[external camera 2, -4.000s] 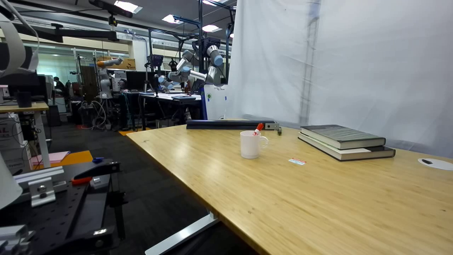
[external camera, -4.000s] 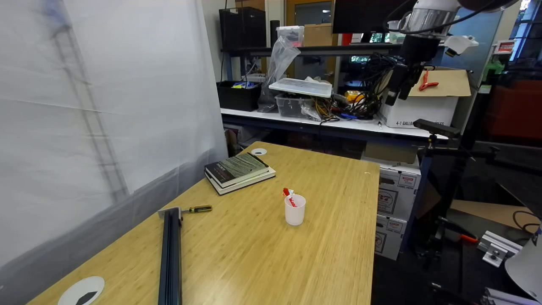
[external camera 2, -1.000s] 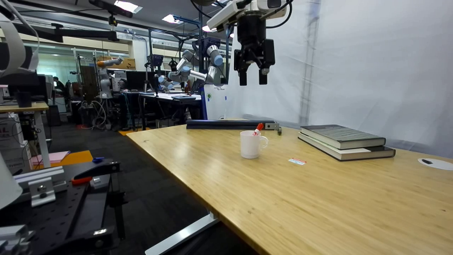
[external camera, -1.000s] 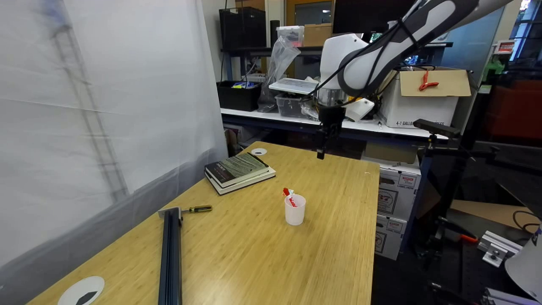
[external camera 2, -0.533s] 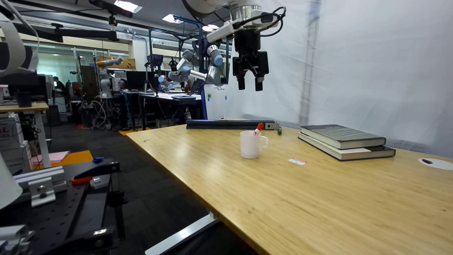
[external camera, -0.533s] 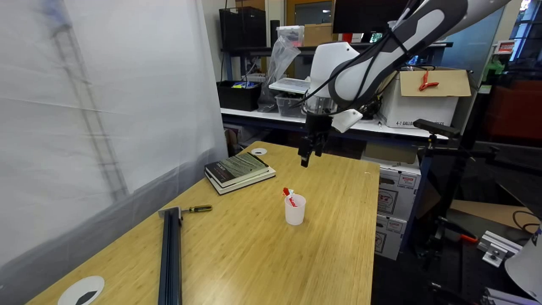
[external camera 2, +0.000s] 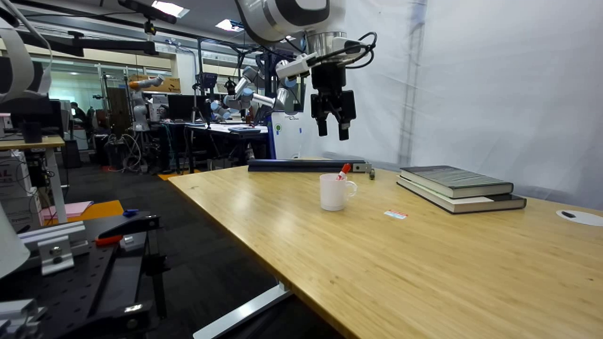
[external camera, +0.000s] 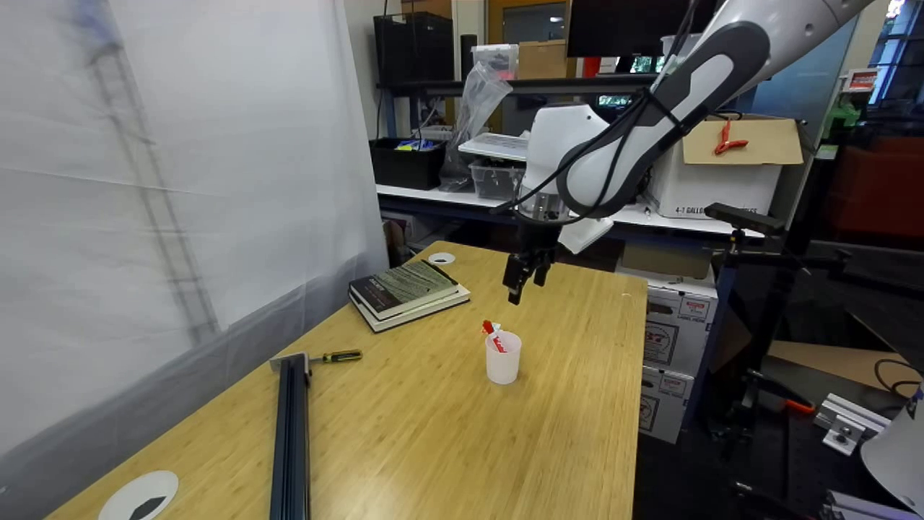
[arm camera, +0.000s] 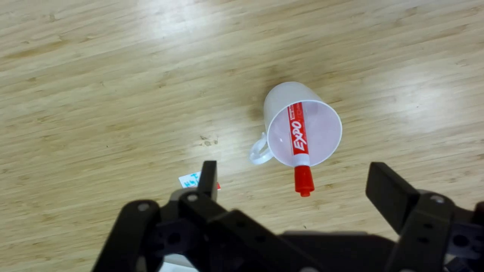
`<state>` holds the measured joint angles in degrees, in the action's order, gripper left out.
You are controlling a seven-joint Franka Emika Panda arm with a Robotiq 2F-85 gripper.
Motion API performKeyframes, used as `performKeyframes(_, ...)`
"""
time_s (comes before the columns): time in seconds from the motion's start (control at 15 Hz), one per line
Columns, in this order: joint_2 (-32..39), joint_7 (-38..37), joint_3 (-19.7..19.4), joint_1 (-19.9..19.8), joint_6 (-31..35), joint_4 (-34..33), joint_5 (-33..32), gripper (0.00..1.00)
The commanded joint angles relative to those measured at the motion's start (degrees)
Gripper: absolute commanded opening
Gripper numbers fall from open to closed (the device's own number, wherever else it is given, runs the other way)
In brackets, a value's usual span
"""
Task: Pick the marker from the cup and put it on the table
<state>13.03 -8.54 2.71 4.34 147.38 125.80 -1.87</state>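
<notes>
Okay, marker [arm camera: 300, 147] stands tilted in the cup [arm camera: 321, 130], red cap [arm camera: 304, 179] up and out, the whole lot on the desk [arm camera: 113, 113]. Jaws are spread apart, holding nothing. In the wrist view the cap points near, between left and right jaws, long axis crossing their line, so a pinch looks feasible. In an exterior view they hang above and right of the cap [external camera: 488, 326]; probably needs a shift left, then down.

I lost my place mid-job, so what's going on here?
A Franka Panda arm holds its open, empty gripper above the wood-grain table. The red Expo marker leans inside the upright white mug, capped end jutting out. Both exterior views show a gap between gripper and marker, so nothing is grasped and the pick has yet to happen.
</notes>
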Motion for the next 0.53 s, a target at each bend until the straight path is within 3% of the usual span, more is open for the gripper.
performKeyframes(0.0, 0.5, -1.9, -1.0, 0.8, 3.5, 0.8, -1.7, 1.00)
performKeyframes(0.47, 2.0, -4.6, -1.2, 2.8, 3.6, -0.1, -6.0, 1.00)
